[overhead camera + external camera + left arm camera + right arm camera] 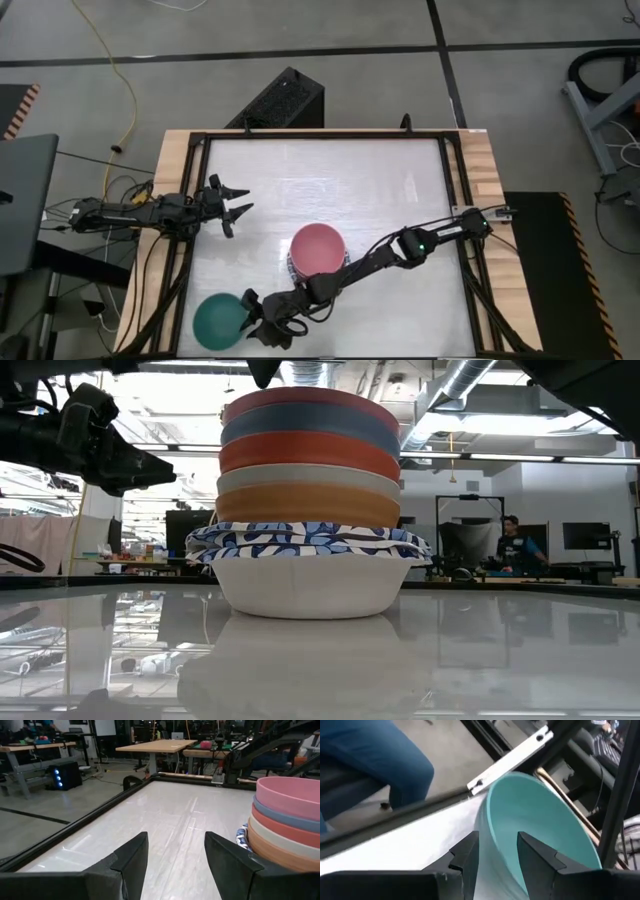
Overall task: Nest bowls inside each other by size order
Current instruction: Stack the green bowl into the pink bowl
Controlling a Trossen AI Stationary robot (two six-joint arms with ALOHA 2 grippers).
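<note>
A stack of bowls (318, 250) stands in the middle of the table, toward its near edge. In the low view a cream bowl (310, 585) is at the bottom, then blue-and-white patterned ones (310, 540), then orange, cream, red and slate-blue ones, with a pink bowl (295, 795) on top. A dark green bowl (218, 320) is at the near left of the table. My right gripper (262, 322) is part open around its rim at its right side. My left gripper (232, 205) is open and empty above the table's left side, left of the stack. My right gripper has the green bowl's rim between its open fingers on the side toward the stack. One finger (535, 862) is inside the bowl and the other finger (465, 860) is outside against the wall. The fingers come from the table's right, roughly level. Whether the bowl is clear of the table, I cannot tell.
A black frame (190, 200) rims the white table top, with wooden strips outside it. The far half of the table (330, 170) is bare. A person in blue trousers (370, 750) stands by the table's near left; another person (515, 545) is far off in the room.
</note>
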